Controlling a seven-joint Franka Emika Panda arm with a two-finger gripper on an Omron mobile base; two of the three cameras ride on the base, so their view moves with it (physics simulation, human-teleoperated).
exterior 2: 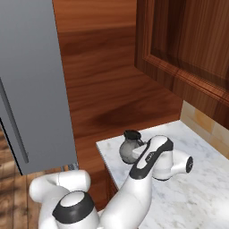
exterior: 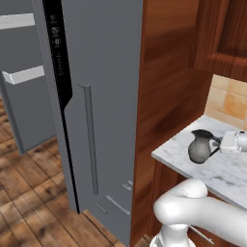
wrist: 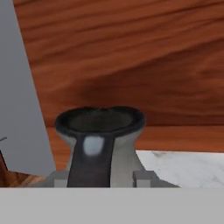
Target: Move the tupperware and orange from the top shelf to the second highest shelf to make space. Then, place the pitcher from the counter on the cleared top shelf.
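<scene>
We see the pitcher (exterior: 199, 147) upright on the marble worktop (exterior: 226, 173), our fingers (wrist: 142, 176) flanking its handle (wrist: 89, 162); grip uncertain.

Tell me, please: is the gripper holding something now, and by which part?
The gripper has its fingers on either side of the pitcher, at its handle side on the counter. A firm hold cannot be told.

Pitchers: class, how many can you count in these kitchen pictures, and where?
1. The pitcher stands upright on the counter near its corner, beside the wooden cabinet side, handle turned toward the tool. Others could be hidden inside closed cabinets.
</scene>
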